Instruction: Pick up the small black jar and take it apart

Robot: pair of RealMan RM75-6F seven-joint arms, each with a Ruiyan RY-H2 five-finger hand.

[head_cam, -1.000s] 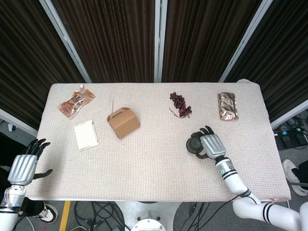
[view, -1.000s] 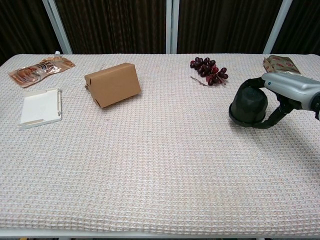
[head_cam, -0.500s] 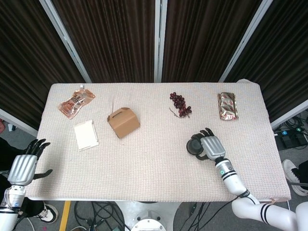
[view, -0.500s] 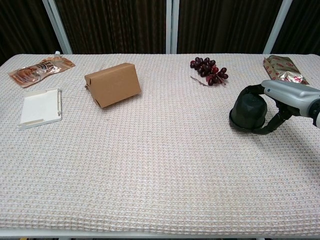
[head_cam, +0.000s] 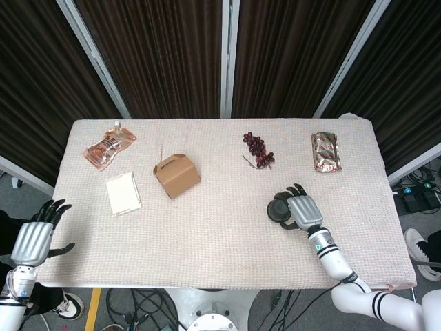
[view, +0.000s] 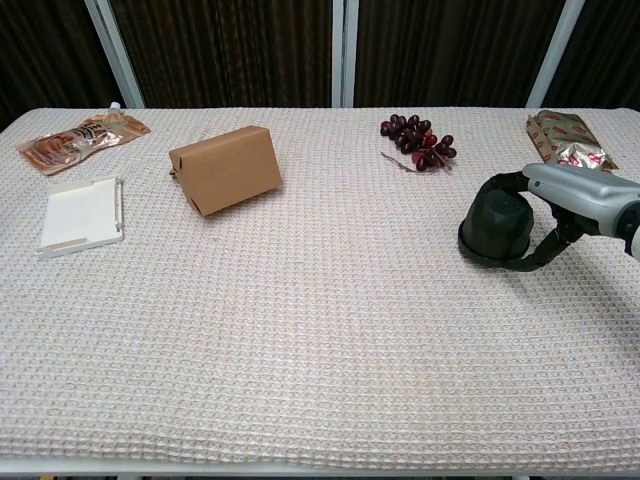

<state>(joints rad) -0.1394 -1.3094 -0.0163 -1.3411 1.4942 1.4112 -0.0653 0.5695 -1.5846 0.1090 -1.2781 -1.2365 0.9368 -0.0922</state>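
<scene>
The small black round jar point(view: 497, 225) sits on the white woven tablecloth point(view: 320, 350) at about four o'clock from the table's middle. The right hand point(head_cam: 304, 210) wraps its fingers point(view: 508, 181) over the jar's top and far side, thumb curled under near its base, gripping it. At twelve o'clock from the jar lies a bunch of dark red grapes point(head_cam: 258, 149). The left hand point(head_cam: 33, 239) hangs off the table's edge at eight o'clock, fingers spread, holding nothing.

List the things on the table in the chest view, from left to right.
Orange pouch → white tray → brown box → grapes → black jar → silver-red pouch → right hand, gripping the jar.
</scene>
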